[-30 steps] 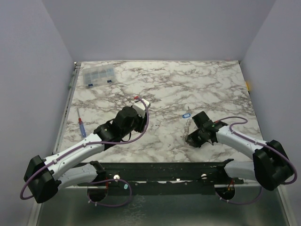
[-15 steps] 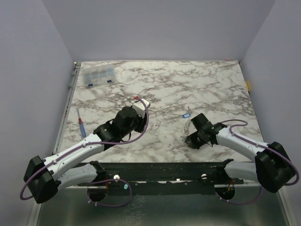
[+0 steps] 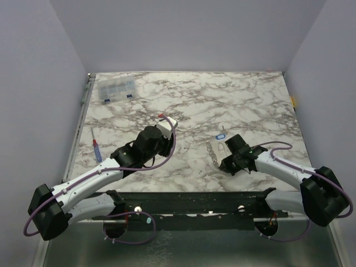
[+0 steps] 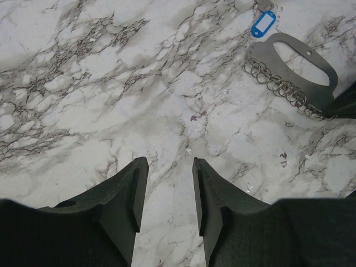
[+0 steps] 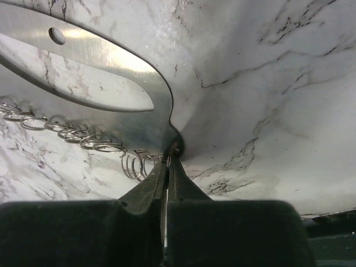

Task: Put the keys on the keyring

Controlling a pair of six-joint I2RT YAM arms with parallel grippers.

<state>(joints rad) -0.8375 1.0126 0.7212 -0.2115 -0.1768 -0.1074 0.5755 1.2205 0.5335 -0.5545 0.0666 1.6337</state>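
- Black left gripper (image 4: 167,194): fingers spread, empty, over bare marble worktop (image 3: 222,94), left of centre.
- Steel keyring (image 5: 100,55): right of centre, nearer the front edge; small rings (image 4: 278,83) strung along it, blue tag (image 4: 263,25) near its far end.
- Right gripper (image 5: 167,161): pressed together, pinching the keyring's narrow end.

Far left: we see a parts box (image 3: 115,90).
Left edge: a screwdriver (image 3: 97,150).
Right of centre: tag (image 4: 263,25) just behind keyring (image 4: 261,54).

Marble table (image 3: 222,100): box (image 3: 116,89), screwdriver (image 3: 96,149), blue tag (image 3: 219,135), keyring (image 4: 292,38)
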